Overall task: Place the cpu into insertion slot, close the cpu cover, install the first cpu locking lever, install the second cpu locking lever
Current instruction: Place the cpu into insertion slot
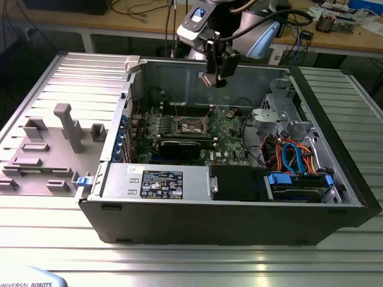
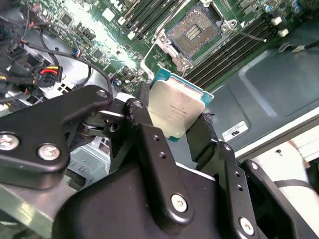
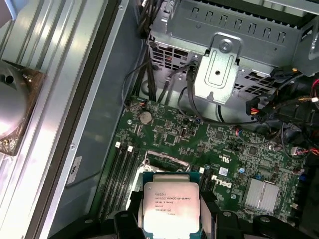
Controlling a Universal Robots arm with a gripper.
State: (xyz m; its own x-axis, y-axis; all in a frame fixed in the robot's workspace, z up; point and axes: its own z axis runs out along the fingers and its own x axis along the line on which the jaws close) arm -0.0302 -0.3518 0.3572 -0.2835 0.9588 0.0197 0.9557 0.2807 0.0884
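The hand (image 1: 215, 76) hangs in the upper middle of the exterior view, above the open computer case (image 1: 239, 210). It grips the cpu (image 2: 175, 110) by two opposite edges. The insertion slot (image 2: 194, 31) lies uncovered on the green board (image 3: 229, 149), below and apart from the cpu.

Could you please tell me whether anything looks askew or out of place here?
Nothing stands out: the cpu sits square in the pincer, held above the motherboard, and the insertion slot lies empty, with nothing across it.
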